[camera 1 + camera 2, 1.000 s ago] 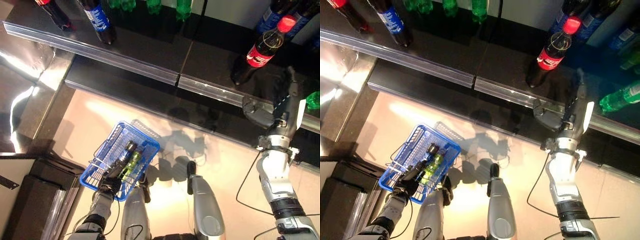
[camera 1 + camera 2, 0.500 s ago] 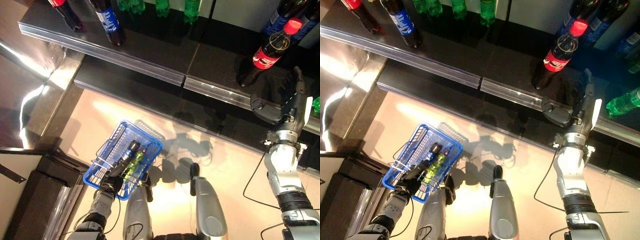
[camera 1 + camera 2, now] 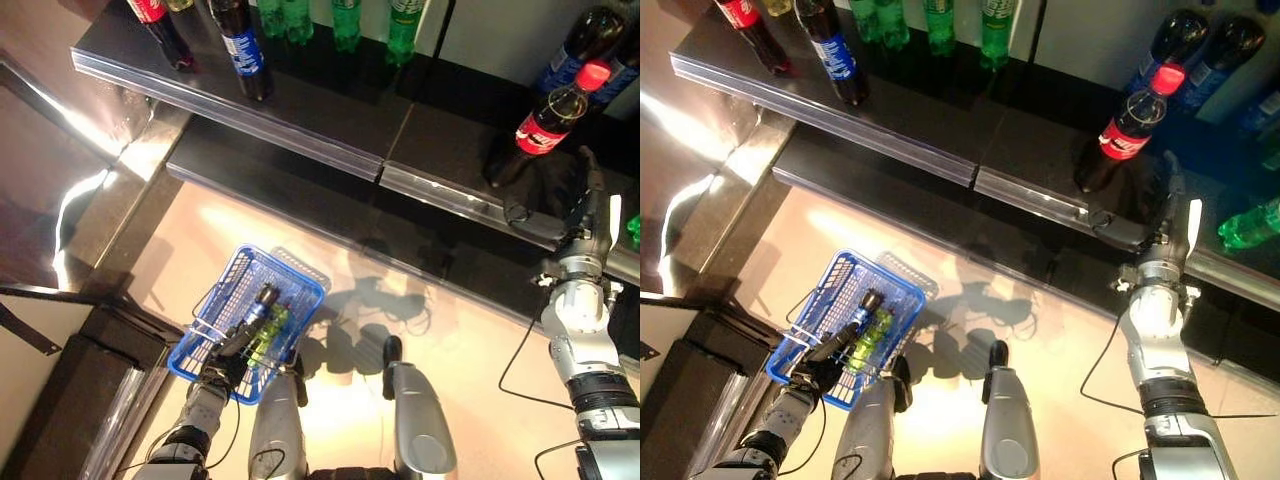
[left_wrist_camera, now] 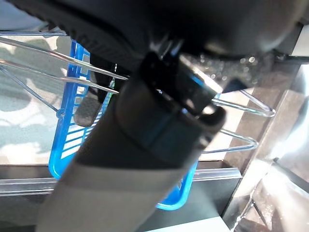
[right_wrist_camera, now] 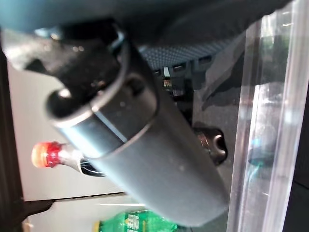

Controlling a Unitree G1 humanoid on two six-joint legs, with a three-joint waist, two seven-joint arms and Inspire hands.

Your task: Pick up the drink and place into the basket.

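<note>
A cola bottle (image 3: 548, 120) with a red cap and red label stands on the black shelf (image 3: 440, 130) at the right. My right hand (image 3: 586, 215) is raised just right of its base at the shelf's front edge, open, fingers straight and thumb (image 5: 145, 145) stretched toward the bottle without touching it. The right wrist view shows that bottle (image 5: 53, 155) beyond the thumb. Low on the left, my left hand (image 3: 222, 355) is shut on the wire handle of the blue basket (image 3: 302, 279). In the basket lie a dark bottle (image 3: 258, 305) and a green bottle (image 3: 272, 326).
More drinks line the shelf: a blue-labelled dark bottle (image 3: 240, 45), green bottles (image 3: 345, 20), dark bottles (image 3: 585, 45) behind the cola, and a green bottle (image 3: 1250, 222) standing at the far right. A clear plastic lip (image 3: 300, 140) edges the shelf. A black cabinet (image 3: 90, 390) stands lower left.
The camera has tilted, sliding the whole scene downward. My right hand has come closer to the cola bottle's base. The left hand still holds the basket.
</note>
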